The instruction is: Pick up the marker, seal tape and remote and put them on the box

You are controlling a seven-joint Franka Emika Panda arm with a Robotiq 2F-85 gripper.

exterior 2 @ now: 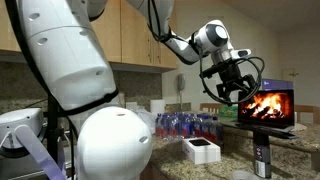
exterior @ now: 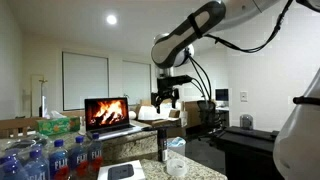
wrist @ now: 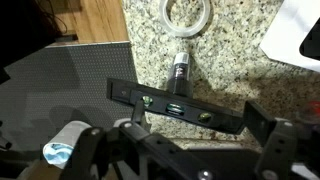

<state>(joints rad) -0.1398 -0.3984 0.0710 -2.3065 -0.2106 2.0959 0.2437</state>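
In the wrist view the long black remote lies flat across the upright marker on the speckled counter. Standing under it is the dark marker, and beyond that the white ring of seal tape. A corner of the white box shows at the top right. The same box, with its dark patch, appears in both exterior views. My gripper hangs high above the counter in both exterior views, roughly over the remote. It is open, with nothing between its fingers.
A laptop showing a fire stands at the back of the counter. Several water bottles and a green tissue box stand near it. The counter edge drops to a dark surface on the left of the wrist view.
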